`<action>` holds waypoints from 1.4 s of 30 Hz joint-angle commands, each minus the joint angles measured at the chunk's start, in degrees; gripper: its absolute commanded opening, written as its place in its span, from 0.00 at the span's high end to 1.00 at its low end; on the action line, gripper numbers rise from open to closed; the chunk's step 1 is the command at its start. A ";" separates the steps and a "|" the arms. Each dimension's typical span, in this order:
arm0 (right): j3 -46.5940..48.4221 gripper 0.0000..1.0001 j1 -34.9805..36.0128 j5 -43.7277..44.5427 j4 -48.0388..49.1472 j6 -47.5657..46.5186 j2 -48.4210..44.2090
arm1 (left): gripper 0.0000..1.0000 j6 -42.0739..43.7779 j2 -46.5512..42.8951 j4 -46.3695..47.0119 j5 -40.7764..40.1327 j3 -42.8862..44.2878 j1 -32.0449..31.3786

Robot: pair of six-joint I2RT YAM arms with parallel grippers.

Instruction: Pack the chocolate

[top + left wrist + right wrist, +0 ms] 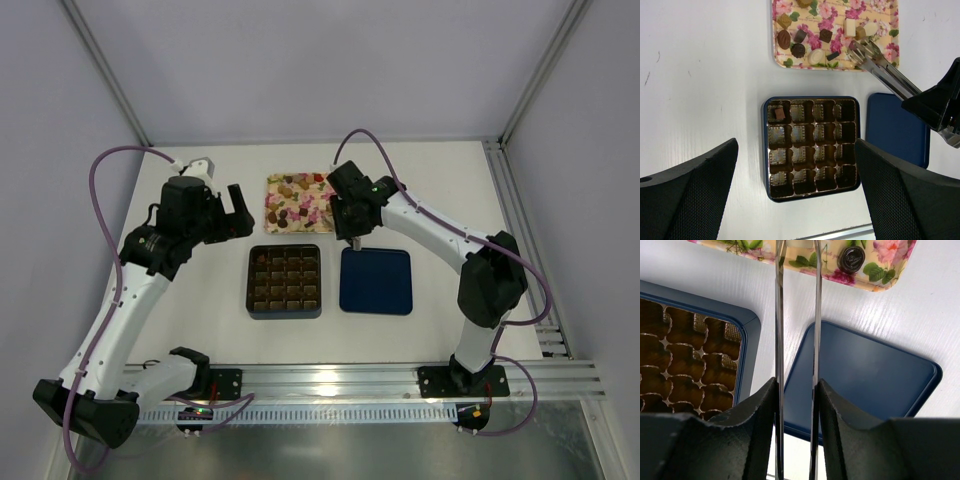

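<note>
Left wrist view: tongs poised over the floral tray, picking time.

I've got the right gripper clenched on the tongs, with the blades running out past its fingers towards the far side. The left gripper hangs released and empty to the left of the box, and the blue lid lies just right of it. The chocolate sits loose on the tray, far of the box, and one brown square fills the box's far-left cell. The tong tips hover at the tray's right end, just beside a cream piece and a tan one. I can't tell if anything's pinched. My call: straddle one piece that stands apart, squeeze gently so it doesn't squirt out, and lift straight up before swinging.
</note>
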 commanded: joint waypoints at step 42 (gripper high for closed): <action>5.16 0.74 8.19 -1.51 -3.31 0.88 -12.36 | 0.04 -0.48 0.55 0.43 -0.42 2.42 -0.05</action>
